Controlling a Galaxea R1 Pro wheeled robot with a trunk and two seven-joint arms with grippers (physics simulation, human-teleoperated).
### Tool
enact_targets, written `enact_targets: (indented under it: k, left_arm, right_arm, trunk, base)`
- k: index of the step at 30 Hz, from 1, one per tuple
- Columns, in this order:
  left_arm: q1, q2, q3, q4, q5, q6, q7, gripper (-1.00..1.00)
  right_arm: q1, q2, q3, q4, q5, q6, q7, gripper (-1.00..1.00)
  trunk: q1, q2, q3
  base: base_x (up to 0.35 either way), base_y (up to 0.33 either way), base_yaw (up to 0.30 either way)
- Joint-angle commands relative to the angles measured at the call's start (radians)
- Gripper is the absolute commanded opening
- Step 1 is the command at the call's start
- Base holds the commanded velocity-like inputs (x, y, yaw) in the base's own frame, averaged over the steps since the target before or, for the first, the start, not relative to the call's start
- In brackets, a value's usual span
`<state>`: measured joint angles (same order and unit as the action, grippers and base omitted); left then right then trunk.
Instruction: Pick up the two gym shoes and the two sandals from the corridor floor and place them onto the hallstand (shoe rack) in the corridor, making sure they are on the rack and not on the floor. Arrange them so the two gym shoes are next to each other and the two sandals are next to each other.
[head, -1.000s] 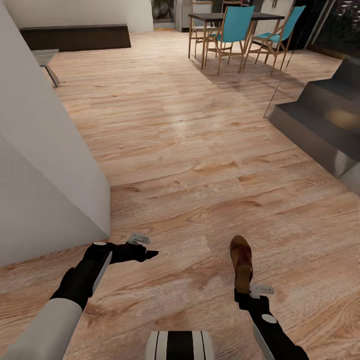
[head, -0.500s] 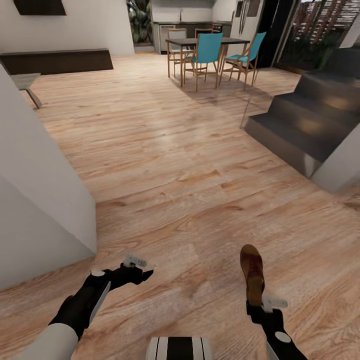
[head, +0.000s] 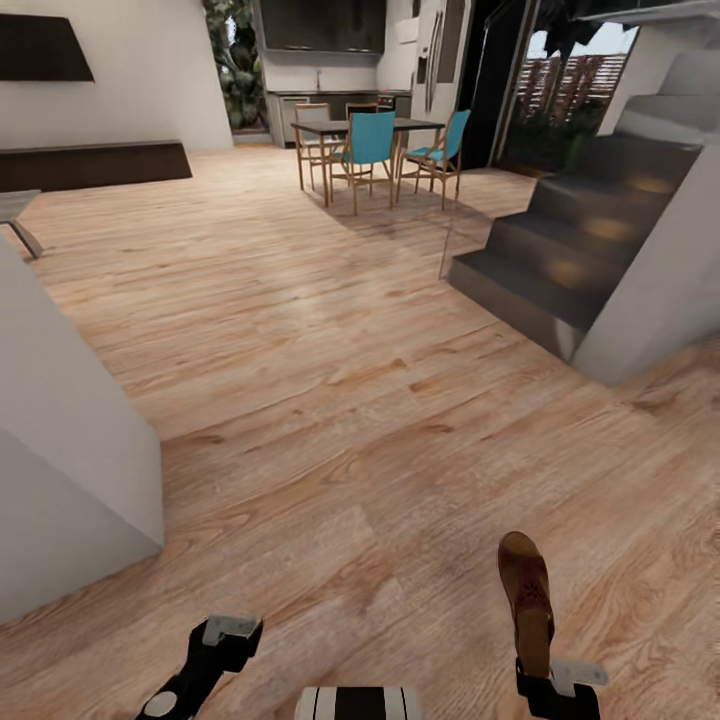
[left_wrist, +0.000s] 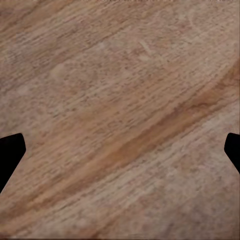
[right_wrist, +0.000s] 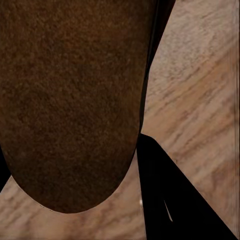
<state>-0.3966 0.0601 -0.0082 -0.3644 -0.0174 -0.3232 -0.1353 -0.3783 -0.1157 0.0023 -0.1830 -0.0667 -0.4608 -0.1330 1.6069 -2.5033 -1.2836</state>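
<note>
One dark brown sandal hangs over the wood-plank corridor floor, toe pointing away from me, with my right gripper shut on its heel end. In the right wrist view the sandal's brown sole looms close, with a black finger beside it. My left gripper hovers low at the left, open and holding nothing; its two fingertips stand wide apart over bare floor. The gym shoes, the other sandal and the hallstand are out of view.
A white wall block juts in at the left. Dark grey stairs rise at the right beside a white wall. Far back stand a dining table with teal chairs and a long dark low bench.
The camera has tilted up, so the room's far end shows more and both arms sit lower in the picture. The sandal stays in my right gripper.
</note>
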Motion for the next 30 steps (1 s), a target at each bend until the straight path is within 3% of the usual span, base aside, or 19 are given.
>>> enact_targets:
  k: [1, 7, 15, 30]
  left_arm:
    - [0.011, 0.001, 0.004, 0.01, 0.015, -0.02, 0.004, 1.0]
    - [0.049, 0.004, 0.021, 0.044, 0.057, -0.055, 0.013, 1.0]
    - [0.072, 0.009, 0.039, 0.06, 0.065, -0.085, 0.015, 1.0]
    - [0.079, 0.014, 0.04, 0.064, 0.065, -0.103, 0.047, 1.0]
  right_arm:
    - [-0.001, 0.001, 0.001, 0.007, -0.011, -0.014, 0.001, -1.0]
    - [-0.001, 0.006, 0.002, 0.034, -0.011, -0.052, 0.001, -1.0]
    - [-0.001, 0.01, 0.002, 0.042, -0.011, -0.06, 0.001, -1.0]
    - [-0.001, 0.016, 0.002, 0.042, -0.011, -0.061, 0.001, -1.0]
  trunk:
    - [-0.001, 0.0, 0.005]
    - [-0.003, 0.001, 0.034]
    - [-0.007, 0.003, 0.074]
    - [-0.064, 0.108, 0.137]
  base:
    - [0.0, 0.0, -0.224]
    - [0.0, 0.0, -0.224]
    - [0.0, 0.0, -0.224]
    - [0.0, 0.0, -0.237]
